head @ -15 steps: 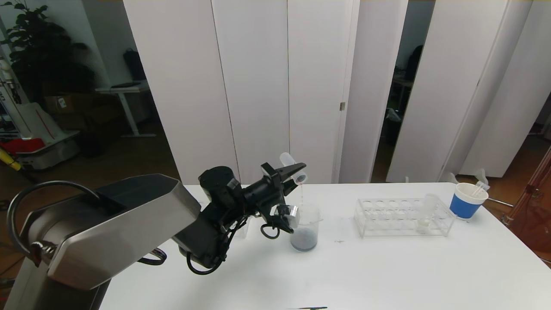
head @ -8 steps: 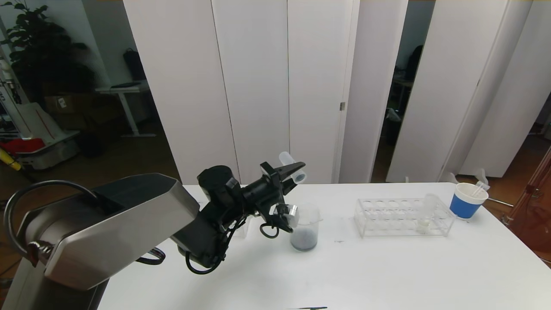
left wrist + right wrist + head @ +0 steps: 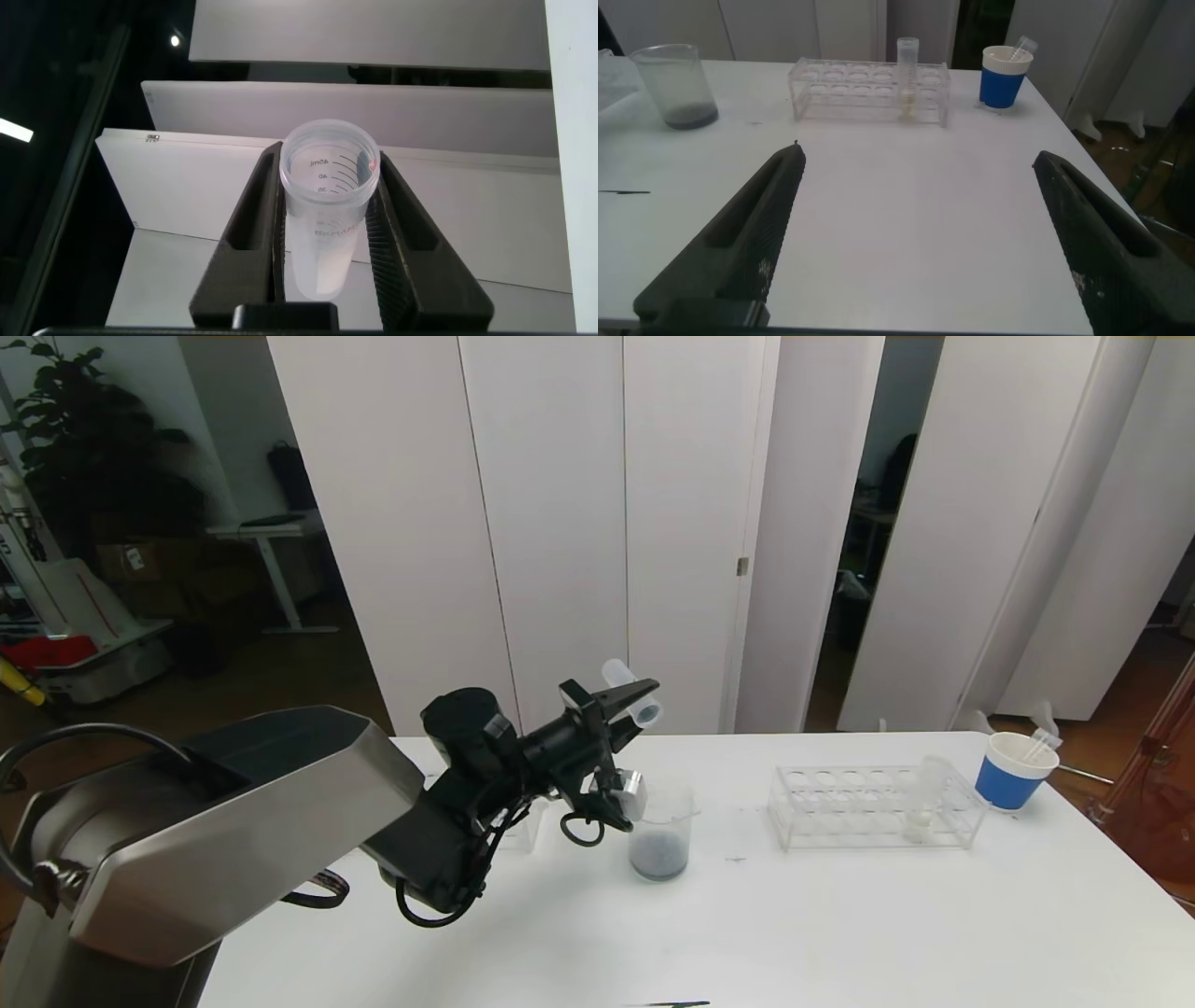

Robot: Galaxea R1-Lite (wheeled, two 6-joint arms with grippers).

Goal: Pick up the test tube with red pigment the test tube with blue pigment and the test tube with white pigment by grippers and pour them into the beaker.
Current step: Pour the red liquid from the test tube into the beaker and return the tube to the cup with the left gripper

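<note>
Left gripper (image 3: 638, 702): we see it clamped on a clear tube (image 3: 633, 701), tilted above the beaker (image 3: 661, 833).
Right gripper (image 3: 920, 219): fingers spread wide, holding nothing, low over the table (image 3: 840, 915), nearer us than the beaker.
Beaker: we see dark pigment inside.
White-pigment tube (image 3: 926, 798): in the rack (image 3: 873, 807), right of the beaker.

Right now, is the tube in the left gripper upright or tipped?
Tipped: the tube, clamped in the left gripper, lies nearly level, mouth toward the beaker below.

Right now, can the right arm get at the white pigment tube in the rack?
Probably yes: the right gripper is open, with bare table between it and the test tube with white pigment standing in the rack.
</note>
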